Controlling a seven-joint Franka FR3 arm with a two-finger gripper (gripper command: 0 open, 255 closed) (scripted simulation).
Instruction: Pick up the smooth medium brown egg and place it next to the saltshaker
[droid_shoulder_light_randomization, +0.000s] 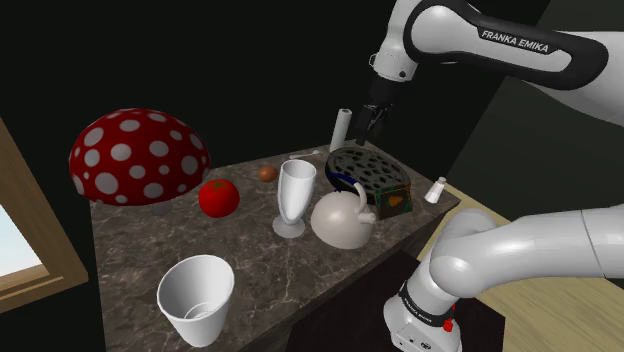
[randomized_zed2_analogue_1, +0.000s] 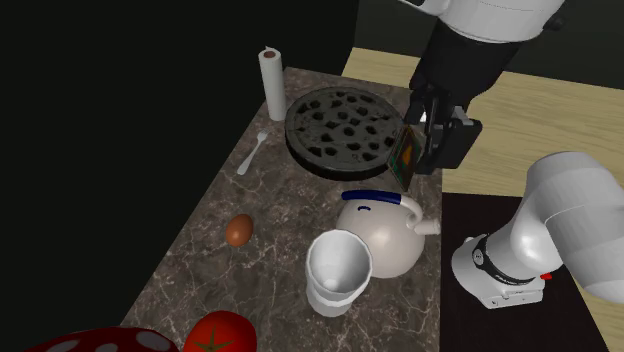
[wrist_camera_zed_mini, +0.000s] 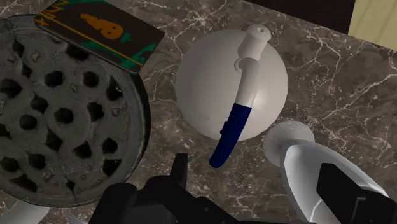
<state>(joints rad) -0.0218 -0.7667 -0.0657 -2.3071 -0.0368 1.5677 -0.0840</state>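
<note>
Egg (randomized_zed2_analogue_1: 238, 230) lies on counter (randomized_zed2_analogue_1: 280, 195), well apart from tool (randomized_zed2_analogue_1: 432, 162).

White Franka arm (droid_shoulder_light_randomization: 540, 250) of rounded glossy links, dark grey bands at the joints, black collar bearing white FRANKA EMIKA lettering (droid_shoulder_light_randomization: 515, 44), white base (droid_shoulder_light_randomization: 415, 330) with a small red dot (droid_shoulder_light_randomization: 447, 325), all-black gripper (droid_shoulder_light_randomization: 366, 132), blocky matte fingers (wrist_camera_zed_mini: 347, 194)

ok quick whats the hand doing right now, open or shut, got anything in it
hand: open, holding nothing; the egg lies apart from it.
</note>
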